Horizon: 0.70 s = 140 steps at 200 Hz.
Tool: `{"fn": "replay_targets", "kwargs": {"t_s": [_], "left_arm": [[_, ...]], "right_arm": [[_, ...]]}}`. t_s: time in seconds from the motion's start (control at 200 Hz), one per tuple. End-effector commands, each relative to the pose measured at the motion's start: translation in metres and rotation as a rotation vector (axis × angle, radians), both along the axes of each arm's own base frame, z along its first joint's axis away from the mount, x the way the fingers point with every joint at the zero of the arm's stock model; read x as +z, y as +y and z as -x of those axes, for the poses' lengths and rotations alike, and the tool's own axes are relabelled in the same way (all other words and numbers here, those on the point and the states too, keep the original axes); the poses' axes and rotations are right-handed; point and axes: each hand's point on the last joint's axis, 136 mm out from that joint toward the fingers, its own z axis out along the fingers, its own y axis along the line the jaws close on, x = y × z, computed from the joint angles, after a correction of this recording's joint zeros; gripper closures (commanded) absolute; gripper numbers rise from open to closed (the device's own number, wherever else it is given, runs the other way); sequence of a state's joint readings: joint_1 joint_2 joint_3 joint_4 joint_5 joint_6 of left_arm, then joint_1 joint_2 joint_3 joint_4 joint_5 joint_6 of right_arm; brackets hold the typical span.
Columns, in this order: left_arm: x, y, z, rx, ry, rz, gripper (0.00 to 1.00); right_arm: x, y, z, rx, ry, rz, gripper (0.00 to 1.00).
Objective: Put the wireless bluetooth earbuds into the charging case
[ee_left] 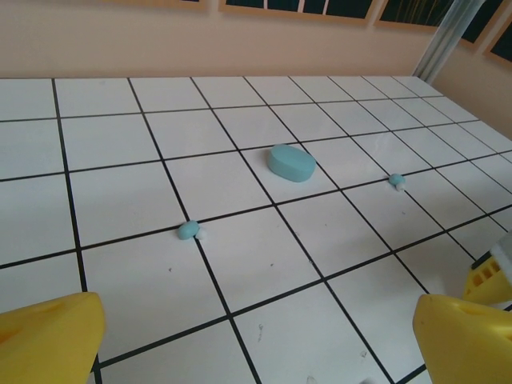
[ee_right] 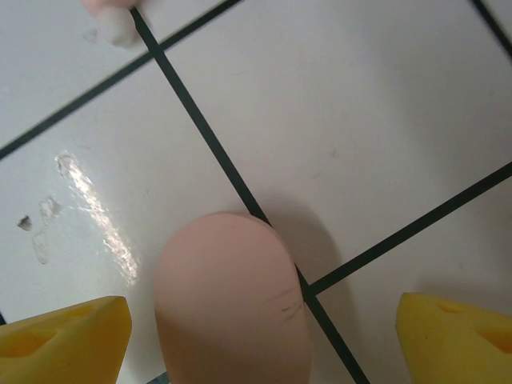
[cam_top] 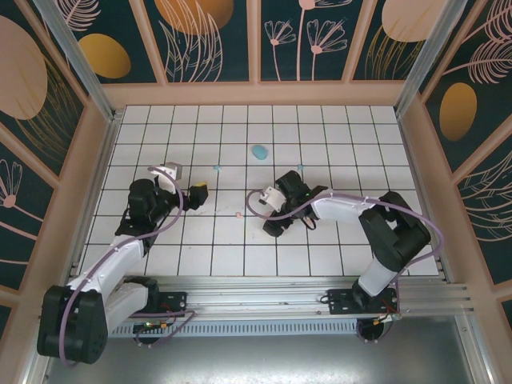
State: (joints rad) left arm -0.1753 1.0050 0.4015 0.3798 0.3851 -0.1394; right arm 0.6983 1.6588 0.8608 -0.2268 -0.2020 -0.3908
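A pink oval charging case (ee_right: 232, 308) lies on the tile between the fingers of my open right gripper (ee_right: 260, 344), with a gap on each side, wider on the right. A pale pink earbud (ee_right: 112, 10) with a white tip sits beyond it; from above that pink earbud (cam_top: 240, 214) lies left of the right gripper (cam_top: 272, 222). My left gripper (ee_left: 256, 344) hangs open over bare tile, its yellow fingertips (ee_left: 48, 336) far apart. Ahead of it lie a teal earbud (ee_left: 189, 230), a second teal earbud (ee_left: 396, 181) and the teal case (ee_left: 291, 162).
The white tiled table (cam_top: 208, 256) is walled by pink panels (cam_top: 256, 94) at the back and sides. The teal case (cam_top: 259, 150) lies mid-table toward the back, with a teal earbud (cam_top: 217, 168) to its left. The left gripper (cam_top: 198, 193) stands left of centre.
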Motion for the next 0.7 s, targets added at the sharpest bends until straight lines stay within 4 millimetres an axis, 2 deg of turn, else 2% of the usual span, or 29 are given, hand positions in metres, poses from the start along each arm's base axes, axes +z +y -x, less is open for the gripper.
{"fn": "replay_targets", "kwargs": {"t_s": [0.0, 0.12, 0.18, 0.33, 0.425, 0.49, 0.696], "left_arm": [[-0.010, -0.001, 0.010, -0.014, 0.048, 0.000, 0.01], [-0.007, 0.000, 0.013, -0.008, 0.046, 0.007, 0.01], [-0.007, -0.001, 0.015, -0.017, 0.049, 0.004, 0.01], [-0.010, -0.005, 0.020, -0.055, 0.046, -0.018, 0.02], [-0.012, -0.009, 0.026, -0.106, 0.012, -0.046, 0.03], [-0.015, -0.012, 0.030, -0.142, 0.008, -0.076, 0.04], [0.000, -0.021, 0.036, -0.228, -0.048, -0.116, 0.03]], "right_arm": [[-0.016, -0.006, 0.002, 0.000, 0.026, 0.036, 0.14], [-0.018, -0.004, -0.002, 0.000, 0.031, 0.043, 0.20], [-0.018, -0.002, -0.003, 0.008, 0.036, 0.043, 0.26], [-0.017, -0.002, 0.000, 0.045, 0.056, 0.055, 0.50], [-0.013, -0.001, 0.002, 0.065, 0.063, 0.051, 0.61], [-0.010, -0.001, 0.004, 0.074, 0.068, 0.045, 0.64], [0.007, 0.004, 0.009, 0.107, 0.039, -0.018, 0.69]]}}
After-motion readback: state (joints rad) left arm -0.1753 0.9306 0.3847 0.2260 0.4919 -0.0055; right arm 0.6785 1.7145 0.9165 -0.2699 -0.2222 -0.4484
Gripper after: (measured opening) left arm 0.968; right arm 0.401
